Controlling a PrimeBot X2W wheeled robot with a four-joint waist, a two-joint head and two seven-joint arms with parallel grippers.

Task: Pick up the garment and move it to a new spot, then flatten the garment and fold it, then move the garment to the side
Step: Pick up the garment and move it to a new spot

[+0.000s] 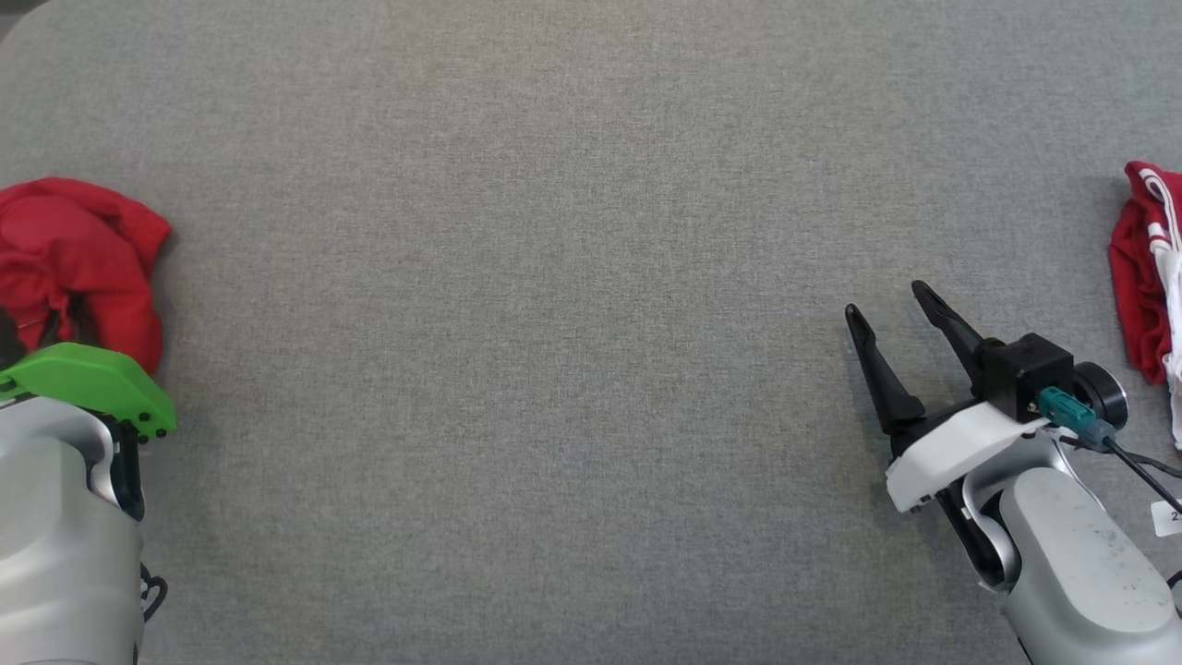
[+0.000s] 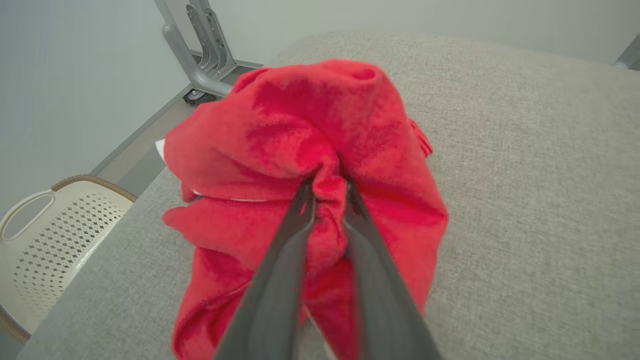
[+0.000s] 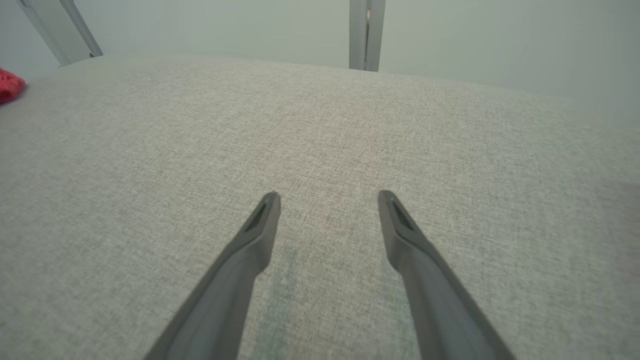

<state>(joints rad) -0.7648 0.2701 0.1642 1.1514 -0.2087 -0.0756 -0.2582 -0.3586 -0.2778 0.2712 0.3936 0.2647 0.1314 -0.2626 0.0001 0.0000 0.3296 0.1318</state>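
Pinching a raised fold of the garment with the left end effector, fingers drawn nearly together on the red fabric at the centre of the left wrist view. Sits crumpled on the grey desk at the far left edge of the head view, just above a green cover on the left wrist. Shows, in the left wrist view, a cream basket at lower left beyond the desk edge and a grey metal leg at upper left. Places the right end effector at lower right of the head view, fingers well apart, gripping nothing, tips pointing up and slightly left; cannot tell whether touching the desk. Ends at the far right edge, mid-height, with a red-and-white cloth, partly cut off, well apart from the right end effector.
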